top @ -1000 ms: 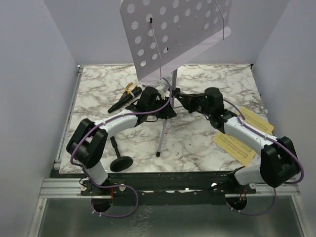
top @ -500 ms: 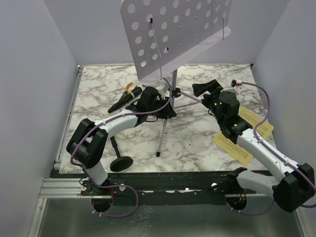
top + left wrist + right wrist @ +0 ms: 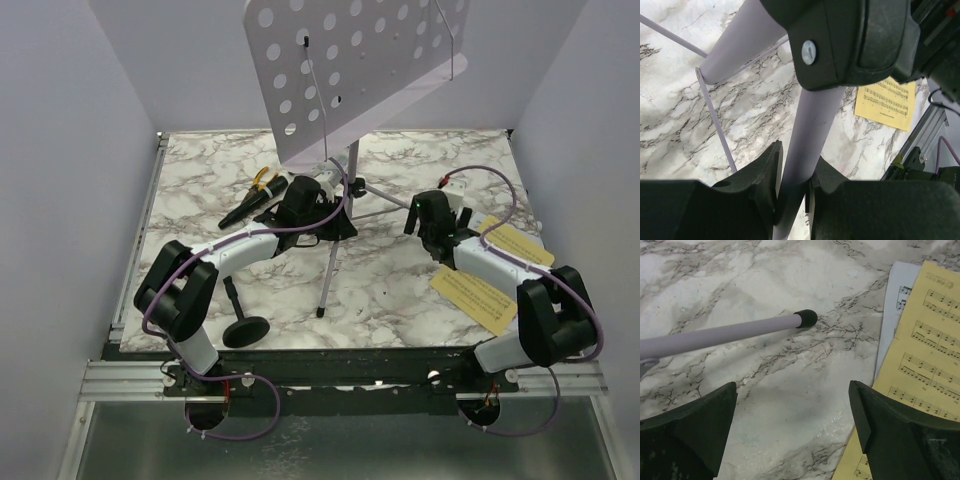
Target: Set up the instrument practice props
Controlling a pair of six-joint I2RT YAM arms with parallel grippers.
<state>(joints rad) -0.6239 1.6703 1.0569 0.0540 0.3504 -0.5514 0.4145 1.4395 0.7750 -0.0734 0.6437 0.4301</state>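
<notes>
Standing near the middle of the marble worktop (image 3: 390,290), the lilac music stand (image 3: 350,60) held its hole-punched desk high and tilted at the far side of the top view, with the thin tripod spread below it. The left pincer (image 3: 794,175) was pinching a lilac tube low on this stand; in the left wrist view its two black fingers (image 3: 767,170) pressed on the tube from both sides. The right pincer (image 3: 792,430) was spread wide and held nothing. It hung over bare marble, just beside one tripod leg (image 3: 725,332) that ended in a black rubber tip, and this tip rested on the worktop. To the right of that pincer lay the sheet-music pages: a yellow page (image 3: 920,365) on top, and a white page (image 3: 895,300) whose edge showed from under it. In the top view a second yellow page (image 3: 475,298) lay nearer to the front edge, partly hidden by the right arm. The black microphone (image 3: 250,207) lay flat on the left of the stand, just beside the yellow-handled pliers (image 3: 263,180). The short black mic stand (image 3: 243,325) was near the front edge, close to the left arm, well apart from the microphone; whether it stood upright I could not tell.
</notes>
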